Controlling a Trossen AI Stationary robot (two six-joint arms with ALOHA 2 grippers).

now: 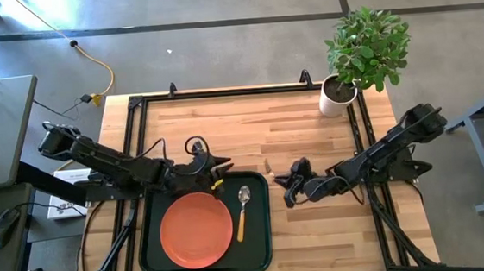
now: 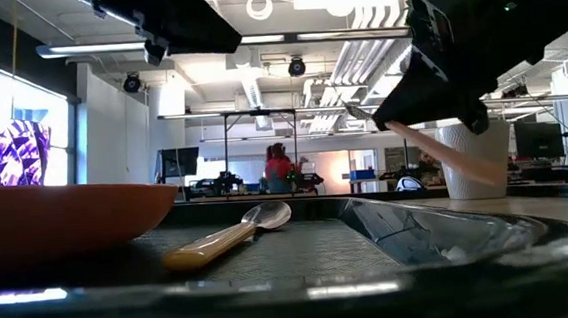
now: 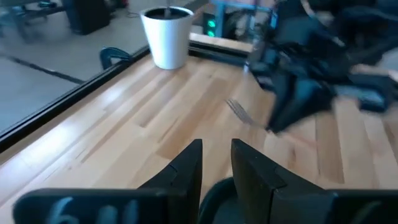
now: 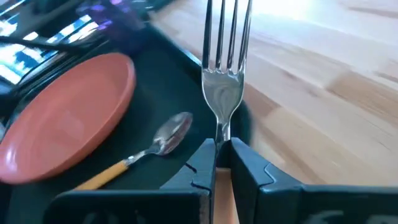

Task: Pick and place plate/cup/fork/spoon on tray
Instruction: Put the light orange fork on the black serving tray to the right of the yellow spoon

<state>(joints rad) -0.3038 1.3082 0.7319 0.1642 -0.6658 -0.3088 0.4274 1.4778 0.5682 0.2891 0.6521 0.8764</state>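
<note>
From above, the tray [image 1: 150, 238] sits at the table's front left with the plate [image 1: 196, 230] on it and the spoon [image 1: 242, 210] lying just beside the plate, bowl pointing away. The left gripper [image 1: 216, 167] hangs at the tray's far edge; the right gripper [image 1: 284, 184] is just off the tray's right side, over the wood.

Low view: spoon [image 2: 231, 234] flat on the tray, plate rim [image 2: 63, 217] at left, white plant pot [image 2: 474, 156] behind.

Left wrist: fingers [image 3: 186, 168] nearly together with nothing visible between them.

Right wrist: claw [image 4: 222, 155] clamped on the fork [image 4: 224, 74], tines sticking forward, near the tray edge.
</note>
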